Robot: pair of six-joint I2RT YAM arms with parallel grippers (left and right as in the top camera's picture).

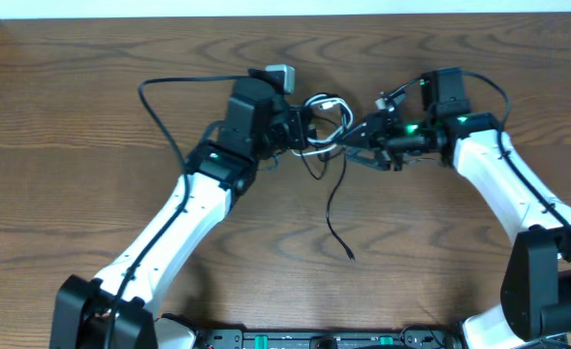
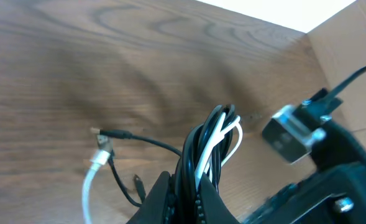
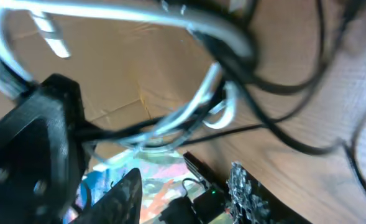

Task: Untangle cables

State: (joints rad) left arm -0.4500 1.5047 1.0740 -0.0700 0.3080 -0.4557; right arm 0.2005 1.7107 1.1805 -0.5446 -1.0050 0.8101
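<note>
The black and white cables form a tangled bundle of loops [image 1: 326, 109] at the middle back of the table. My left gripper [image 1: 300, 131] is shut on that bundle. In the left wrist view the black and white strands [image 2: 215, 134] rise from between the fingers of the left gripper [image 2: 186, 176]. A white cable end [image 2: 91, 177] and a black plug [image 2: 111, 134] hang above the wood beyond. My right gripper [image 1: 356, 142] sits just right of the bundle. Its fingers [image 3: 125, 196] stand apart with nothing between them, and the cable strands [image 3: 189, 121] cross just ahead. A black cable tail [image 1: 331, 199] trails toward the front.
A thicker black arm wire [image 1: 159, 107] loops out left of the left wrist. Brown cardboard [image 2: 347, 43] stands past the table's far edge. The right arm's grey camera block [image 2: 289, 134] is close to the bundle.
</note>
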